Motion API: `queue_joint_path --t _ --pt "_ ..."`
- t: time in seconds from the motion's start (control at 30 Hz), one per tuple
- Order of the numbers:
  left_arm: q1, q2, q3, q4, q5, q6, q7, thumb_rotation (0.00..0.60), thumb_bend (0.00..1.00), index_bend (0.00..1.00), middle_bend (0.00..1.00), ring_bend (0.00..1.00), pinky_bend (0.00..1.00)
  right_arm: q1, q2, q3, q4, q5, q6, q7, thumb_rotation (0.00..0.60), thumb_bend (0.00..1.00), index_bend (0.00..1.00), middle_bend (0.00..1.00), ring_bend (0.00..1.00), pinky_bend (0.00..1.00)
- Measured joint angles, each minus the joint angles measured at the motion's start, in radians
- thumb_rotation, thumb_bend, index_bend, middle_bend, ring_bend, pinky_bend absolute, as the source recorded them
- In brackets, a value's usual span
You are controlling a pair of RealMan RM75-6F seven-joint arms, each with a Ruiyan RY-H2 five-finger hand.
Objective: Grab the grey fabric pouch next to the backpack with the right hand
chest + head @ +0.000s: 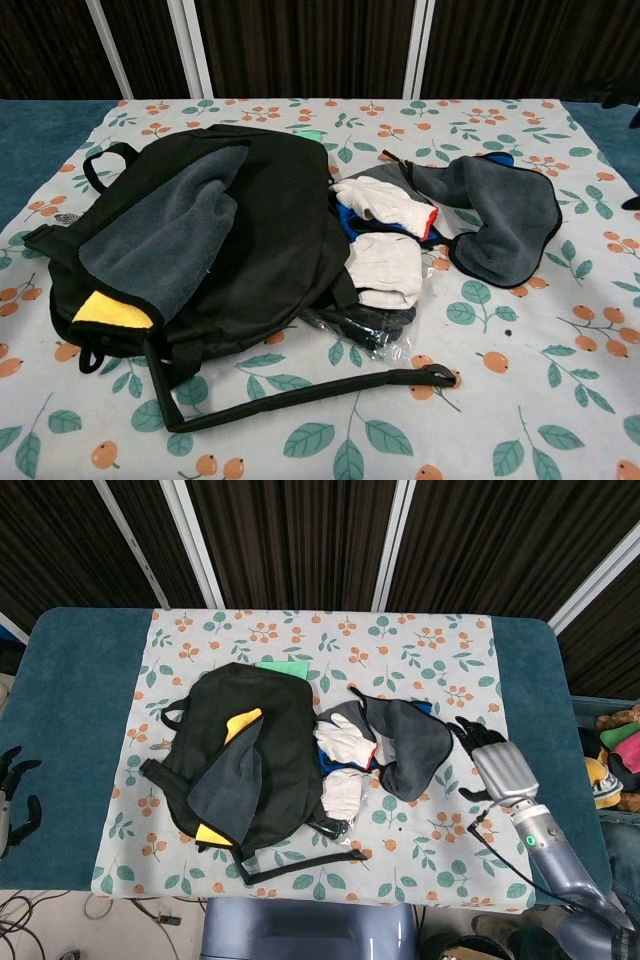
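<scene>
The grey fabric pouch lies on the floral cloth just right of the black backpack, with white gloves between them. My right hand hovers close to the pouch's right edge, fingers spread, holding nothing; in the chest view only dark fingertips show at the right border. At the far left edge, over the table, my left hand hangs with fingers apart and nothing in it.
White gloves and a white cloth lie beside the backpack, over a clear plastic bag. A backpack strap trails toward the front edge. A green item peeks out behind the backpack.
</scene>
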State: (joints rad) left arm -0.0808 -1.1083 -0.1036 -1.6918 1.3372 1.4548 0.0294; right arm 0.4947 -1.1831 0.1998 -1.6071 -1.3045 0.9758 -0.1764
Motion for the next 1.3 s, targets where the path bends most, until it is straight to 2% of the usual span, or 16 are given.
queue_joint_path --t 0.13,0.4,0.8,1.07,1.17,1.23,1.3 --pt "0.001 0.002 0.000 -0.004 -0.003 -0.001 0.001 0.600 0.59 0.21 0.06 0.12 0.02 0.088 -0.049 0.023 0.025 0.119 -0.084 -0.126 0.600 0.21 0.03 0.06 0.10 0.22" --pt "0.001 0.005 -0.003 -0.006 -0.014 -0.006 -0.002 0.600 0.59 0.21 0.06 0.12 0.02 0.209 -0.166 0.038 0.110 0.272 -0.144 -0.277 0.600 0.21 0.03 0.06 0.09 0.22" --pt "0.000 0.009 -0.003 -0.009 -0.021 -0.013 -0.005 0.600 0.59 0.21 0.06 0.12 0.02 0.336 -0.288 0.017 0.237 0.421 -0.190 -0.430 0.600 0.21 0.03 0.06 0.09 0.22" --pt "0.000 0.011 -0.003 -0.009 -0.021 -0.015 -0.012 0.600 0.59 0.21 0.06 0.12 0.02 0.381 -0.319 -0.023 0.280 0.516 -0.177 -0.525 0.600 0.21 0.03 0.13 0.12 0.22" --pt "-0.001 0.011 -0.002 -0.009 -0.020 -0.017 -0.012 0.600 0.59 0.21 0.06 0.12 0.02 0.391 -0.321 -0.037 0.277 0.535 -0.181 -0.529 0.600 0.21 0.10 0.27 0.23 0.22" --pt "-0.001 0.012 0.000 -0.011 -0.020 -0.019 -0.013 0.600 0.59 0.21 0.06 0.12 0.02 0.392 -0.321 -0.040 0.275 0.528 -0.180 -0.519 0.600 0.22 0.25 0.39 0.32 0.24" --pt "-0.001 0.012 0.000 -0.013 -0.021 -0.020 -0.014 0.600 0.59 0.21 0.06 0.12 0.02 0.392 -0.320 -0.042 0.272 0.514 -0.179 -0.505 0.600 0.24 0.38 0.45 0.38 0.25"
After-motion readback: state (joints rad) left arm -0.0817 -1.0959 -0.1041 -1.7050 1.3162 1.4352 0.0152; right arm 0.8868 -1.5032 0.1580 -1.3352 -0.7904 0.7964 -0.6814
